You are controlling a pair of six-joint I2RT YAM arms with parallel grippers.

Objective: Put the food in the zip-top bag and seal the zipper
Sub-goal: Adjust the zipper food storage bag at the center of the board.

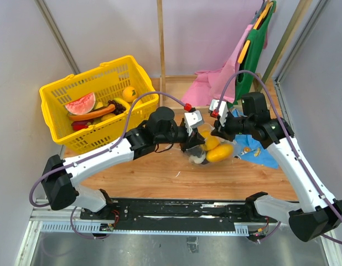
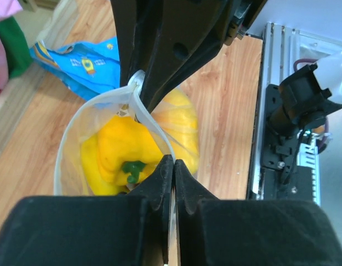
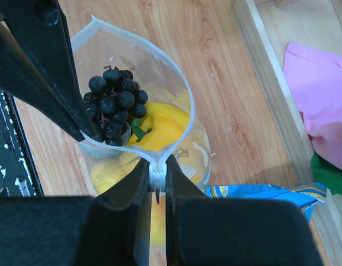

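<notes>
Arms: 2, both over the middle of the table (image 1: 154, 172), meeting at 1 bag (image 2: 65, 155).

Bag: clear plastic, mouth up and spread into an open loop, to the right of the basket (image 1: 113, 128) and just beside the blue patterned cloth (image 1: 258, 152). Its lower part is down at the table top. Zipper strip (image 3: 186, 102) runs round the mouth and is not pressed together.

Left gripper (image 2: 174, 166): fingers drawn together, almost meeting, with the near side of the bag's rim pinched between them.

Right gripper (image 3: 157, 178): fingers closed tight on the white zipper strip at the same side of the mouth. The two grips are side by side on the rim.

Contents of the bag, counted:
- 1 bunch of dark grapes (image 3: 114, 102), on top, next to the left gripper's side
- 1 yellow pepper (image 2: 124, 147), green stem up
- 1 further yellow-orange piece (image 2: 179, 119), lower, seen through the wall
- anything beneath: cannot tell

Basket: 1, yellow, far left. Countable in it: 1 watermelon slice (image 1: 81, 103), 1 long orange sausage (image 1: 91, 114), 1 round yellow-orange fruit (image 1: 129, 93). The rest is jumbled and not countable.

Cloths: 1 blue, 1 pink (image 1: 215, 83) at the back.
</notes>
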